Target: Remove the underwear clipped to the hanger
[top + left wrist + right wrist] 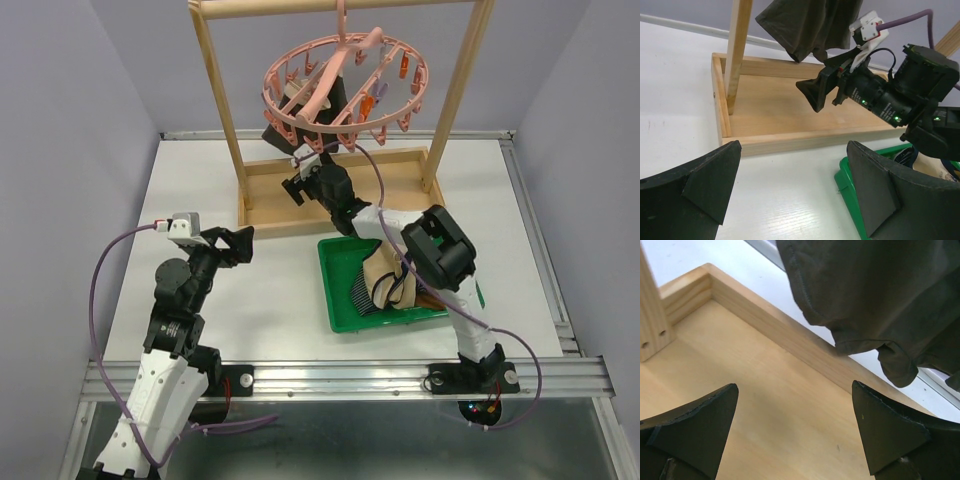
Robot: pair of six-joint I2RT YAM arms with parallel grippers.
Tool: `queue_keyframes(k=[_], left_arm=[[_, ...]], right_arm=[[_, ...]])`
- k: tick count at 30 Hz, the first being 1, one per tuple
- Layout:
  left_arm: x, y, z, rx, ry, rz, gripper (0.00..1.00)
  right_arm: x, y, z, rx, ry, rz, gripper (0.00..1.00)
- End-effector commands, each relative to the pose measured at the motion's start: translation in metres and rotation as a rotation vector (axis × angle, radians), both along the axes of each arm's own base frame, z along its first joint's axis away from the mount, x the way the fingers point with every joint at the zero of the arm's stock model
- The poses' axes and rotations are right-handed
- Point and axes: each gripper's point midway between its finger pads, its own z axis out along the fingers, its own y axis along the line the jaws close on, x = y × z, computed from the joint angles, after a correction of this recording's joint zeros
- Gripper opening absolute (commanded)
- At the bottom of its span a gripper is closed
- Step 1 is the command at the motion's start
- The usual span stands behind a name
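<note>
I see the tall wooden frame (pixel 222 100) standing across the far table, and from the round pink plastic drying ring (pixel 340 40) on its top bar the dark grey-black cloth briefs (pixel 880 290) hang clipped, just above and ahead of my right claw (pixel 794 390), which is spread wide and clear of the cloth. My right arm reaches low over the frame's wooden base tray (pixel 270 205). My left claw (pixel 794 150), also wide and empty, hovers over the table left of the green plastic tray (pixel 335 290).

dark underwear (pixel 875 295) cut off at top edge, green tray (pixel 328 285) contents partly hidden under right arm (pixel 440 250)
</note>
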Motion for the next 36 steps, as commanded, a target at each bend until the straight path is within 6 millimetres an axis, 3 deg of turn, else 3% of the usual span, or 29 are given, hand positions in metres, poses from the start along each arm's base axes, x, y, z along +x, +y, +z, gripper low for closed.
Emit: queue_keyframes(k=[1,3,4,5,6,7,8,9,11,12,13,14,16,17,18,20,21,24,25,26,27,29,30,31,32,33,34,35,36], left_arm=[[0.003,0.0,0.019,0.003,-0.055,0.002,0.99],[0.003,0.0,0.019,0.004,-0.053,-0.001,0.99],[0.003,0.0,0.019,0.004,-0.052,0.0,0.99],[0.003,0.0,0.018,0.003,-0.05,0.0,0.99],[0.003,0.0,0.019,0.002,-0.053,0.002,0.99],[0.003,0.0,0.018,0.003,-0.05,0.002,0.99],[0.003,0.001,0.018,0.002,-0.051,0.006,0.99],[0.003,0.001,0.018,0.001,-0.051,0.006,0.99],[0.003,0.001,0.018,0.001,-0.05,0.008,0.99],[0.003,0.001,0.018,0.001,-0.048,0.008,0.99],[0.003,0.001,0.017,0.002,-0.047,0.009,0.99],[0.003,0.001,0.017,0.002,-0.045,0.008,0.99],[0.003,0.001,0.018,0.0,-0.046,0.009,0.99],[0.003,0.002,0.018,0.0,-0.046,0.012,0.99],[0.003,0.002,0.018,0.0,-0.046,0.011,0.99],[0.003,0.002,0.018,0.001,-0.045,0.012,0.99],[0.002,0.002,0.017,-0.001,-0.043,0.012,0.99],[0.002,0.002,0.017,-0.003,-0.041,0.012,0.99],[0.002,0.002,0.018,-0.004,-0.045,0.014,0.99],[0.002,0.002,0.018,-0.005,-0.043,0.014,0.99],[0.001,0.002,0.019,-0.008,-0.047,0.014,0.99],[0.001,0.002,0.019,-0.01,-0.049,0.014,0.99],[0.0,0.002,0.02,-0.009,-0.052,0.012,0.99],[0.0,0.003,0.021,-0.009,-0.055,0.014,0.99],[0.0,0.003,0.021,-0.01,-0.056,0.014,0.99],[-0.001,0.003,0.022,-0.01,-0.059,0.014,0.99],[-0.001,0.003,0.023,-0.012,-0.065,0.014,0.99],[-0.002,0.003,0.023,-0.01,-0.066,0.015,0.99],[-0.003,0.003,0.025,-0.013,-0.073,0.015,0.99]], right_arm=[[0.032,-0.001,0.044,0.101,-0.172,-0.163,1.0],[0.043,-0.001,0.055,0.122,-0.214,-0.211,1.0],[0.049,0.002,0.044,0.113,-0.214,-0.215,1.0],[0.051,0.003,0.046,0.106,-0.234,-0.215,1.0],[0.054,0.007,0.061,0.142,-0.274,-0.212,1.0],[0.056,0.01,0.062,0.148,-0.286,-0.21,1.0],[0.06,0.013,0.05,0.132,-0.286,-0.21,1.0],[0.065,0.016,0.065,0.162,-0.322,-0.216,1.0],[0.071,0.018,0.069,0.17,-0.348,-0.239,1.0],[0.075,0.02,0.05,0.151,-0.343,-0.26,1.0],[0.079,0.021,0.068,0.182,-0.384,-0.281,1.0],[0.084,0.021,0.05,0.152,-0.388,-0.306,1.0],[0.089,0.023,0.046,0.146,-0.411,-0.315,1.0],[0.091,0.025,0.062,0.161,-0.447,-0.321,1.0],[0.095,0.027,0.046,0.147,-0.444,-0.319,0.96],[0.096,0.031,0.058,0.163,-0.481,-0.311,0.89],[0.098,0.031,0.054,0.16,-0.482,-0.306,0.85],[0.098,0.033,0.053,0.164,-0.48,-0.281,0.6],[0.098,0.035,0.051,0.163,-0.476,-0.266,0.46],[0.097,0.033,0.063,0.178,-0.481,-0.261,0.38],[0.096,0.034,0.057,0.168,-0.468,-0.245,0.21],[0.094,0.03,0.075,0.188,-0.477,-0.24,0.06],[0.092,0.028,0.081,0.195,-0.479,-0.237,0.01],[0.09,0.028,0.071,0.176,-0.457,-0.221,0.01],[0.083,0.025,0.096,0.206,-0.47,-0.21,0.01],[0.078,0.025,0.101,0.214,-0.465,-0.192,0.01],[0.069,0.028,0.075,0.171,-0.414,-0.138,0.01],[0.06,0.029,0.079,0.174,-0.398,-0.098,0.01],[0.044,0.032,0.113,0.197,-0.43,-0.02,0.01]])
